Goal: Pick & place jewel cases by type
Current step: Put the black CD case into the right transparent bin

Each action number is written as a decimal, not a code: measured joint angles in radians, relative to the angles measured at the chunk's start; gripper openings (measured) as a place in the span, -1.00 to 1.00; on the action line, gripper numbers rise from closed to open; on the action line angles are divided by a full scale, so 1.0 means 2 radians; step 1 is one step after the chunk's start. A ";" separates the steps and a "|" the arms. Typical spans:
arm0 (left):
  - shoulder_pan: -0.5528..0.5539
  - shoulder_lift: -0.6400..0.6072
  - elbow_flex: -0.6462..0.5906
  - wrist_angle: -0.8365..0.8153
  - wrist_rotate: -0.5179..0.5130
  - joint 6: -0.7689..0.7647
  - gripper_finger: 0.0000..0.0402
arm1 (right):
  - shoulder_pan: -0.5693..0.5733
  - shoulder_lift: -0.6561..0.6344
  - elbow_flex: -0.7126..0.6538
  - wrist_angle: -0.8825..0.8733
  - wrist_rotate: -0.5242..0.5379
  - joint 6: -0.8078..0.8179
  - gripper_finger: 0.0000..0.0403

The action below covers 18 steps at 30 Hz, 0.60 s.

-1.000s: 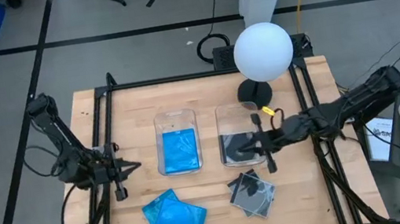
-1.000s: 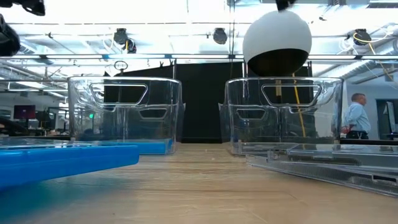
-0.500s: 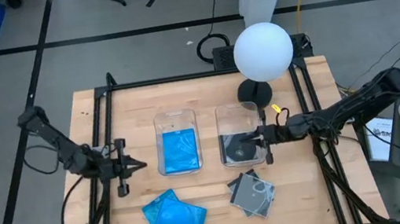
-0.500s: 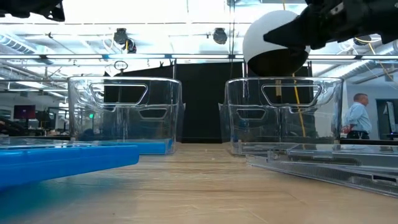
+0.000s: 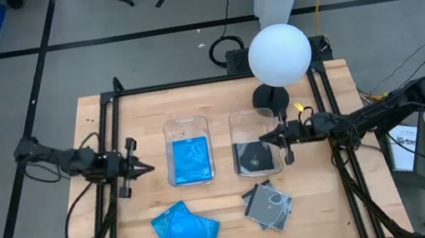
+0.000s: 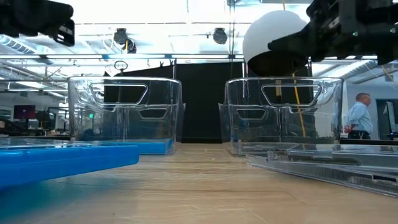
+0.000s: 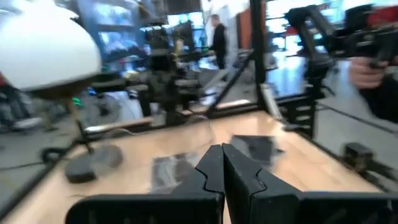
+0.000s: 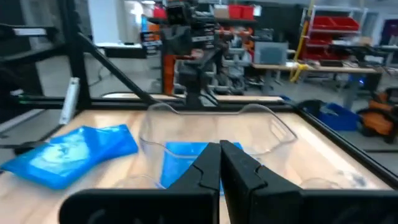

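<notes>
Wooden boards are making up the tabletop [image 5: 210, 102], and two clear bins are sitting side by side in the middle of it. One blue case [image 5: 191, 158] is lying flat inside the left bin [image 5: 185, 126]. One grey case [image 5: 252, 157] (you can see the round disc in it) is lying in the right bin [image 5: 244, 119]. More blue cases [image 5: 184, 230] are lying in a loose pile on the tabletop near the front edge, in front of the left bin. More grey cases [image 5: 268, 205] are lying in a small pile in front of the right bin.

The left gripper [image 5: 141, 168] is hanging in the air just left of the left bin, pointing at it. Its jaws are squeezed tight together and are holding nothing. The right gripper [image 5: 265, 138] is hanging over the right bin's far right part, pointing left. Its jaws are squeezed tight too, with nothing in them.

A white ball lamp [image 5: 279, 54] is standing behind the right bin. A person [image 6: 357, 116] is standing far back in the room.
</notes>
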 joint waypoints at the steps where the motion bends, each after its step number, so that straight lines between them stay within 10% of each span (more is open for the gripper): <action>1: 0.009 0.000 -0.007 0.011 0.026 -0.003 -0.99 | -0.003 0.002 0.000 0.004 -0.001 0.001 -1.00; 7: 0.037 0.000 -0.083 0.151 0.113 0.036 -0.99 | -0.004 0.019 -0.010 0.070 -0.066 -0.004 -1.00; 18: 0.076 0.000 -0.077 0.101 0.122 0.021 -0.99 | -0.005 0.018 -0.037 0.080 -0.064 0.002 -1.00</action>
